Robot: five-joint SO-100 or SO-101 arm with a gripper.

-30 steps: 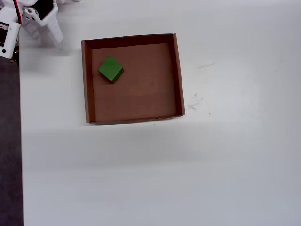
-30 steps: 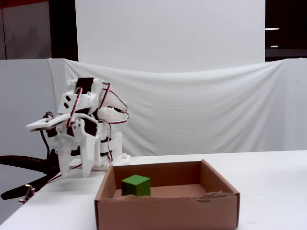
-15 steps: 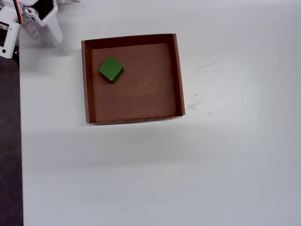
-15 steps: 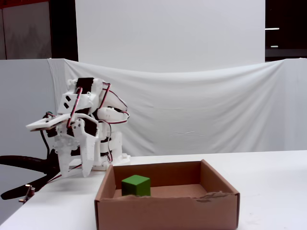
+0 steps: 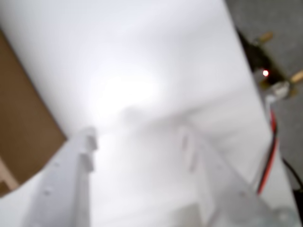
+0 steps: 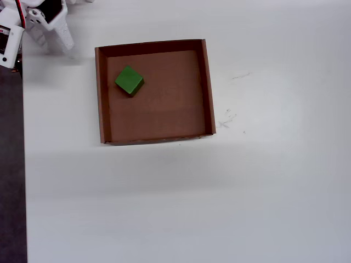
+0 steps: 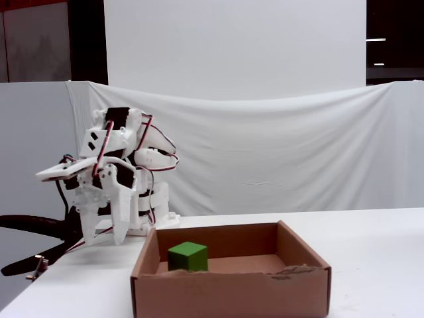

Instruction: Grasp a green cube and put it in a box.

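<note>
Resting on the floor of the brown cardboard box near its upper-left corner in the overhead view, the green cube appears delivered, while the empty end effector, fingers parted, should simply stay clear above the white tabletop.

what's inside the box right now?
Only the green cube, resting on the floor of the box near one corner, touching no wall. The floor beneath the cube is covered.
</note>
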